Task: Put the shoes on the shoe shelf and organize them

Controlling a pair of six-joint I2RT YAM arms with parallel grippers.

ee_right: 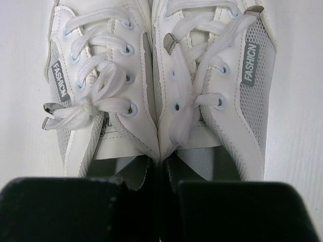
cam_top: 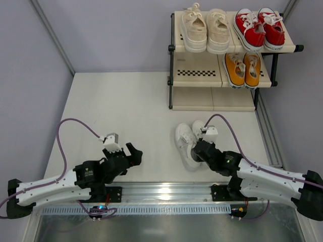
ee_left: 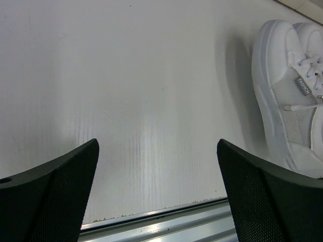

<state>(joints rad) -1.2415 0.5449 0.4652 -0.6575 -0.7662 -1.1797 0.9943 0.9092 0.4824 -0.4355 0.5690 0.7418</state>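
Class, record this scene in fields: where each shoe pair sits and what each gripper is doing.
shoe shelf top tier: cream-beige pair, red pair
middle tier: orange-yellow pair
table: white pair, side by side
right gripper: shut on white pair, pinching their inner collars together
left gripper: open, holding nothing, above bare table
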